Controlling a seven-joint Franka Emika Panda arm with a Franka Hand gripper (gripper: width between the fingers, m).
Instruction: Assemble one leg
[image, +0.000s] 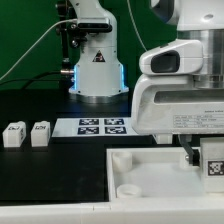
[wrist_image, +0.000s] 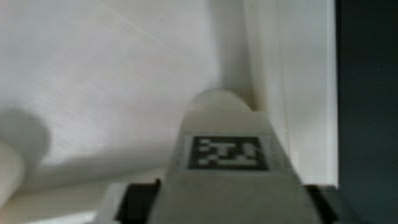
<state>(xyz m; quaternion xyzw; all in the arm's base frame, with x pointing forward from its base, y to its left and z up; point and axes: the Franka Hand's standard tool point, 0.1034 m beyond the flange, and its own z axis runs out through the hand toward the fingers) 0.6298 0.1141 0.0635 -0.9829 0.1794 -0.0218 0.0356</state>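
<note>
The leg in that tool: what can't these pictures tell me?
- Leg: in the exterior view only a tagged bit shows; the arm housing and the edge hide the rest.
- Tool: wrist view edge crops the fingers, so the grip is unclear.
- Tray: whether the leg's tip touches it.

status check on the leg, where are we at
Tool shut on the leg, tag facing the wrist camera. Leg held over the white tray part, at its far end on the exterior view's right. Nothing seen in the way.
</note>
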